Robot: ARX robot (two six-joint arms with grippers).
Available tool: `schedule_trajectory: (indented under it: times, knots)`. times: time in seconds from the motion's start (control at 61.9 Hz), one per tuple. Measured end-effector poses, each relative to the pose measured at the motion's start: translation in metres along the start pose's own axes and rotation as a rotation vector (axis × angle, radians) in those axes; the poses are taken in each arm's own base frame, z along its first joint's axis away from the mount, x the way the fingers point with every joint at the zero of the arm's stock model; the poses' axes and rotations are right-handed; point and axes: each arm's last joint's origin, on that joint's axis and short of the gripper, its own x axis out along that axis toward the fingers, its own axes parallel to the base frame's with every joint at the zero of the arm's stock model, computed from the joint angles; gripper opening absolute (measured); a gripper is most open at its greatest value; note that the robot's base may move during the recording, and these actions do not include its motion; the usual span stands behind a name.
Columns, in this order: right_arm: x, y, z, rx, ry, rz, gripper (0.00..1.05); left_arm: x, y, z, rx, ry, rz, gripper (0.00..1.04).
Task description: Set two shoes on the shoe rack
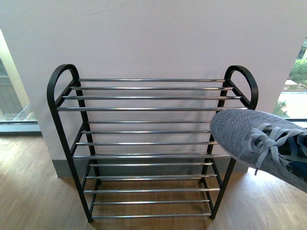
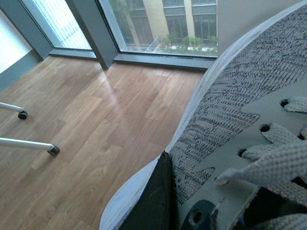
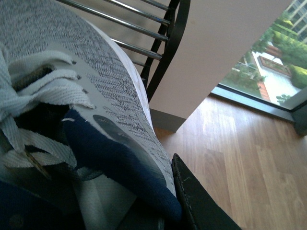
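The right tool [image 3: 189, 201] is clamped on a grey sneaker [image 3: 110, 96] at its collar. Only one matte black finger shows, pressed flat against the outer side by the navy lining. In the front view this grey sneaker [image 1: 261, 141] hangs off the floor at the right end of the shoe rack [image 1: 148, 109]. It is tilted, with its rounded toe overlapping the frame between the top two tiers. Whether it touches the frame cannot be told. Its upper is a speckled knit with smooth grey eyelet panels, flat pale woven laces, a dark blue tongue and a white sole edge.

The left tool [image 2: 156, 201] grips the second sneaker [image 2: 230, 96] of the same knit. One black finger lies against its side, beside the white sole rim, high over the floor.

The rack has black tube sides with arched tops and four tiers of thin shiny chrome rods. It stands on a wood-plank floor [image 1: 29, 191] against a plain white wall [image 1: 153, 38].
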Motion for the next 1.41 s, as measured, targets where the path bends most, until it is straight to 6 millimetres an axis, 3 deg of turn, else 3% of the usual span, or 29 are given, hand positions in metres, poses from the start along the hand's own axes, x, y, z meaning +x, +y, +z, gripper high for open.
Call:
schedule_trajectory:
  times: [1.341, 1.406]
  knots:
    - [0.0005, -0.0015, -0.0006, 0.001, 0.007, -0.021, 0.01, 0.0, -0.0007, -0.0012, 0.004, 0.004, -0.013, 0.02]
    - [0.0021, -0.0012, -0.003, 0.076, -0.069, 0.061, 0.01, 0.0, -0.0007, -0.0012, 0.004, 0.004, -0.013, 0.02]
